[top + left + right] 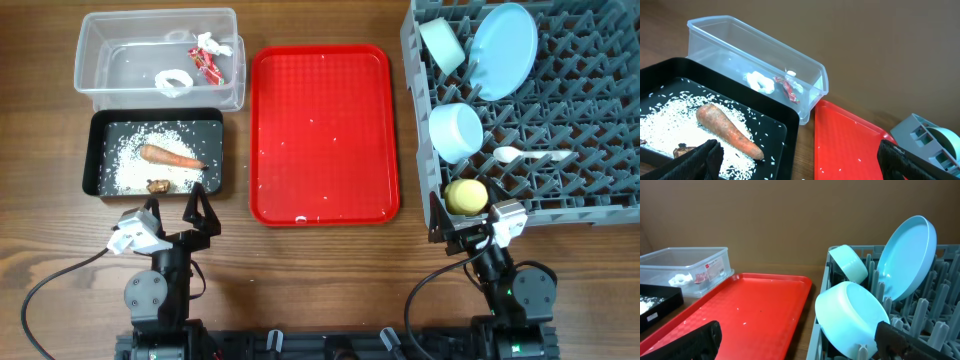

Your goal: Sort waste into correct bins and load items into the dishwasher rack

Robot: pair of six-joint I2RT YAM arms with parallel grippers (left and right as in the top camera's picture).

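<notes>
The clear tub (95, 60) holds the red-and-white wrapper (207, 62) and a white scrap (176, 82); both show in the left wrist view, wrapper (787, 87) and scrap (760, 81). The black tray (160, 120) holds the carrot (170, 156), rice (128, 160) and a brown bit (157, 186). The grey rack (580, 130) holds the blue plate (503, 48), two bowls (441, 44) (456, 130), the yellow cup (466, 196) and the white spoon (525, 155). My left gripper (176, 212) is open and empty near the black tray's front edge. My right gripper (470, 228) is open and empty at the rack's front left corner.
The flat red tray (325, 135) lies between the bins and the rack, with a few rice grains (301, 218) on it. Bare wooden table (320, 270) runs along the front. Arm bases and cables sit at the near edge.
</notes>
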